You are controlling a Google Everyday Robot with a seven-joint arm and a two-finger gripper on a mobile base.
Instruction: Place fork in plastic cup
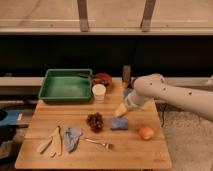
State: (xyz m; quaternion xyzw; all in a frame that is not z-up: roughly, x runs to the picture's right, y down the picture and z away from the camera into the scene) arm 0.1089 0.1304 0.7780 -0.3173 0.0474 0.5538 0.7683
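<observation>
The silver fork (98, 143) lies flat on the wooden table (40, 117) near its front edge, in front of the grapes. My gripper (120, 110) hangs above the table just behind the blue sponge (119, 123), well behind and to the right of the fork. It holds nothing that I can see. The white arm (165, 95) reaches in from the right. The pale blue plastic cup shows only in part; my wrist partly covers the spot to the right of the white cup (99, 92).
A green tray (65, 85) stands back left, with a red bowl (102, 80) and a dark bottle (126, 75) behind the white cup. Dark grapes (94, 121) lie mid-table and an orange fruit (146, 132) to the right. Pale flat utensils (54, 142) and a grey cloth (71, 137) lie front left.
</observation>
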